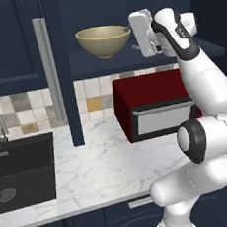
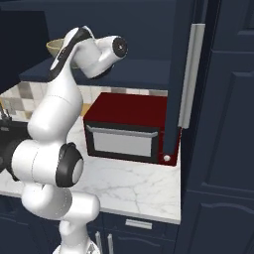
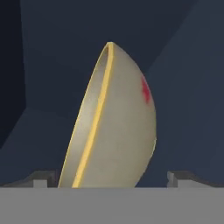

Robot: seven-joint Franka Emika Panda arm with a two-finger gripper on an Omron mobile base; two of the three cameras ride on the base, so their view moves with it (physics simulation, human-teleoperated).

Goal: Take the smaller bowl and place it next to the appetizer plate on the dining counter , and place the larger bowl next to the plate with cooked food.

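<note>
Larger bowl (image 1: 103, 41) is seen standing upright on a dark shelf (image 1: 100, 66) inside an open upper cabinet, above a red microwave (image 1: 152, 106) on the marble table (image 1: 101, 171). The claw (image 1: 130, 30) is held level at the bowl's right rim, just beside it or perhaps touching, with the jaws spread wide and nothing gripped; in the hand view the bowl (image 3: 111, 127) is framed between the two fingertips (image 3: 40, 178).

Reaching for the bowl is judged to be the step in hand. For a sound grip, one finger should be brought inside the rim and one outside, so that the wall is pinched rather than the whole bowl spanned. The jaws should be shut only once the rim sits deep between them, and the bowl should be lifted clear of the shelf before it is drawn out.

A wide, deep beige body with a yellowish rim is shown, apparently empty.
</note>
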